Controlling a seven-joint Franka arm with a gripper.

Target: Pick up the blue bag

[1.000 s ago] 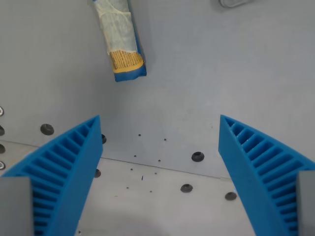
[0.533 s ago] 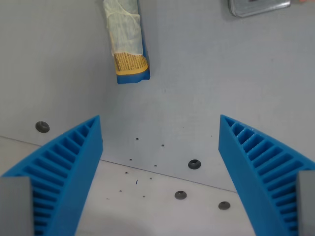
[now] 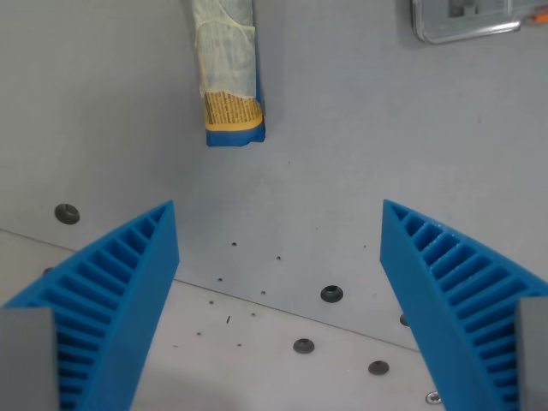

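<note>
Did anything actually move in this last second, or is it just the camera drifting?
Mostly the camera. The whole scene has slid together: the blue bag now sits further toward the wrist view's right and a bit lower, the table's screw holes have drifted left, and more of the metal object shows at the top right. So the arm moved, not the things. The tool stayed wide open, holding nothing.
</note>
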